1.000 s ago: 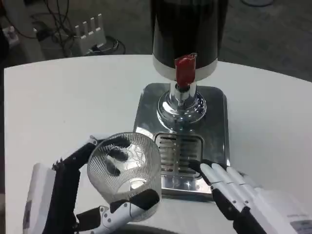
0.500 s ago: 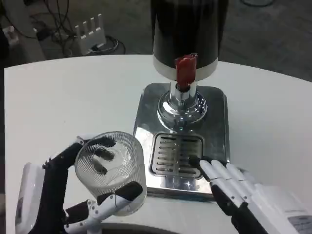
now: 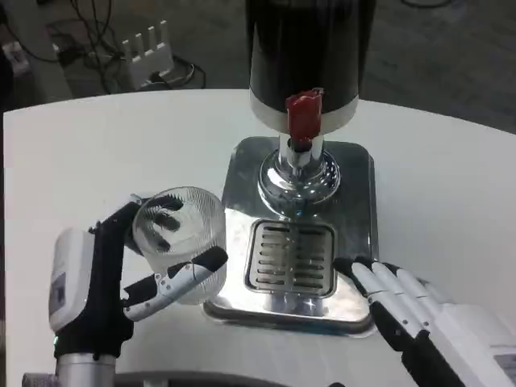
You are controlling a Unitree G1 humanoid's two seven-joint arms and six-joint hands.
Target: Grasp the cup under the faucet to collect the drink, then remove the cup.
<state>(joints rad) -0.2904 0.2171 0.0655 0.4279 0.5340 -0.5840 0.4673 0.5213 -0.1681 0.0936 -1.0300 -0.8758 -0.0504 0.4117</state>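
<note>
My left hand [image 3: 121,274] holds a clear ribbed cup [image 3: 179,242], fingers wrapped around its sides. The cup sits just left of the chrome drip tray [image 3: 355,177], beside the slotted grate [image 3: 293,255]. The dispenser's red faucet lever [image 3: 302,115] is above the chrome pedestal [image 3: 297,173], behind the grate. I cannot tell whether liquid is in the cup. My right hand [image 3: 403,310] lies at the tray's front right corner, fingers straight and together, holding nothing.
The dark dispenser body [image 3: 310,48] rises at the back of the tray. A white router and cables lie on the floor beyond the white table [image 3: 97,153]. Bare tabletop lies left and right of the tray.
My left hand has carried the cup left and away from me, off the tray's front corner to its left side. The right hand has slid slightly back. The view has shifted a little.
</note>
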